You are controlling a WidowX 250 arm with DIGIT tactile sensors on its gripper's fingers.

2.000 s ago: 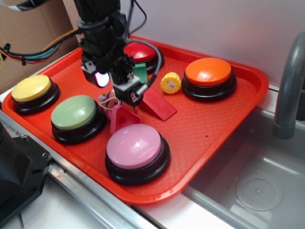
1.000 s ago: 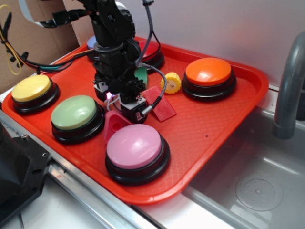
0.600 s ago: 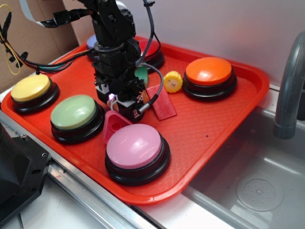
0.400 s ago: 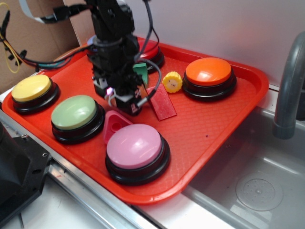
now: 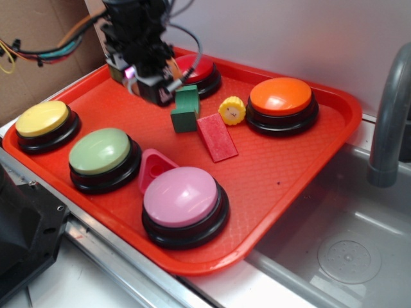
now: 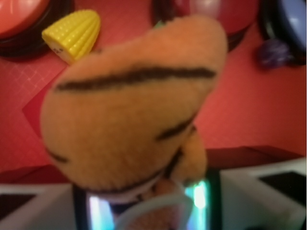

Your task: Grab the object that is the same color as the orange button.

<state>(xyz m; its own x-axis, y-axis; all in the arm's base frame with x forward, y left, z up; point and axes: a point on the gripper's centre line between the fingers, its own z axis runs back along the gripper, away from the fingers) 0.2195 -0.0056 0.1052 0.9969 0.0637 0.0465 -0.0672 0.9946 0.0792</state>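
1. We see the small orange plush tiger with thin black stripes (image 6: 134, 110) filling most of the wrist view, blurred by closeness, lifted above the tray floor.
2. It sits in our black robot gripper (image 5: 154, 86), whose pale finger blocks (image 6: 261, 196) stand at either side of the toy's lower end; the jaws look closed down onto it, narrow, with the plush bulging out ahead of them.
3. In the exterior view the tiger itself is partly hidden by the arm, so we cannot tell its pose from there; the gripper hangs over the far left part of the red plastic tray (image 5: 302, 167), just in front of the red-domed push button (image 5: 196, 70).
4. Near the gripper, on the tray, a green block (image 5: 186, 109) stands beside a flat red wedge block (image 5: 217, 136).
5. Just beyond the wedge lies the yellow ribbed smiley-faced toy (image 5: 232, 110), touching or almost touching the black base of the glossy orange-domed push button (image 5: 281, 96).
6. Nearer to us are the pink-domed button (image 5: 183, 197), with a pink triangular piece (image 5: 154, 168) against its left side, the pale green-domed button (image 5: 101, 151) and the yellow-domed button (image 5: 42, 119).
7. A grey tap pipe (image 5: 388, 109) rises over the steel sink (image 5: 340, 250) to the tray's right.
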